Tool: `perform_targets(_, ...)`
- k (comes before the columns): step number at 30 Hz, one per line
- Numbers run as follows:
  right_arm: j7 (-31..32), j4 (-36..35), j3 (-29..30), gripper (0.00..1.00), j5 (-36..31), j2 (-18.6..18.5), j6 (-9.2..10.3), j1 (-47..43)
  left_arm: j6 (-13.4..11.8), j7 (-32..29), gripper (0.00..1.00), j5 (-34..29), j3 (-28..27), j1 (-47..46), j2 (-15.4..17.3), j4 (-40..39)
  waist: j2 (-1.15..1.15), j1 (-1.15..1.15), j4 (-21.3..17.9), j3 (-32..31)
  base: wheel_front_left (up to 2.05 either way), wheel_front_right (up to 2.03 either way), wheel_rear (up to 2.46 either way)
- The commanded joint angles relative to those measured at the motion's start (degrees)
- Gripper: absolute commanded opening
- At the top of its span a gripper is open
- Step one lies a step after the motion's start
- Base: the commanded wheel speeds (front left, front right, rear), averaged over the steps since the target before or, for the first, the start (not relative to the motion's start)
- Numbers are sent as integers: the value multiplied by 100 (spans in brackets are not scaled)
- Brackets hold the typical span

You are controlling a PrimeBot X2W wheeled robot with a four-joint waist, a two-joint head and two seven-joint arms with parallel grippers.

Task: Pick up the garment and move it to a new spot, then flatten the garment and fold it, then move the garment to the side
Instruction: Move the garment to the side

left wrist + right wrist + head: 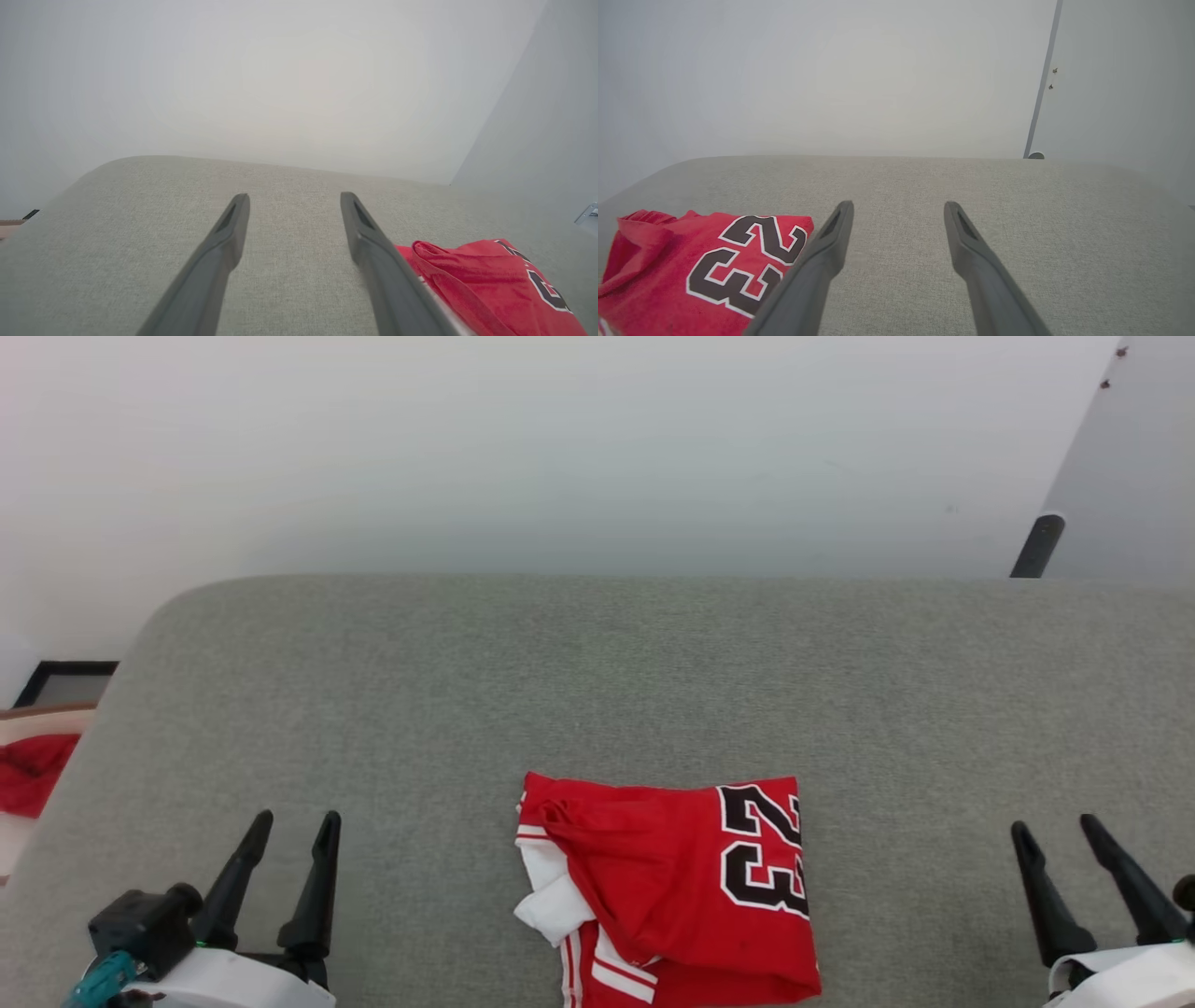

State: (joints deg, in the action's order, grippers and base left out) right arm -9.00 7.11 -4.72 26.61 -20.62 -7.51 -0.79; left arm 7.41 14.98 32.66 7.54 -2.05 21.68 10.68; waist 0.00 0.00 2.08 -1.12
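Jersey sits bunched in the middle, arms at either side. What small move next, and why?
Probably bring the right jaws in toward the right edge of the garment. Both pairs of jaws stand open, clear of it, and it lies bunched with a white sleeve poking out, so nothing is grasped yet.

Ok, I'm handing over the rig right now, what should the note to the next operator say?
Left gripper: jaws open, empty, left of the garment, not touching.
Right gripper: jaws open, empty, further off on its right.
The garment lies on the grey table, near edge, centre, number 23 up.
Done: looks loosely folded; white sleeve pokes out on its left.
Left: likely tidy the fold, then move it to the side.
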Motion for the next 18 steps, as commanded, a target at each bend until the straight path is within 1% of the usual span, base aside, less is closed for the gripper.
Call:
perform_targets(1, 39, -19, -91, 100, -31, 24, 5, -63, 13, 19, 100, -41, -58, 49, -13, -12, 0, 0, 110, -13, 0, 0, 0)
perform_targets(11, 299, 38, -607, 100, 43, 95, 5, 135, 13, 19, 100, -11, -131, 101, 17, -6, 0, 0, 639, 1, 0, 0, 0)
perform_targets(18, 571, 144, -935, 100, 97, 42, 5, 298, 13, 19, 100, 33, -96, 73, -7, -6, 0, 0, 860, 87, 0, 0, 0)
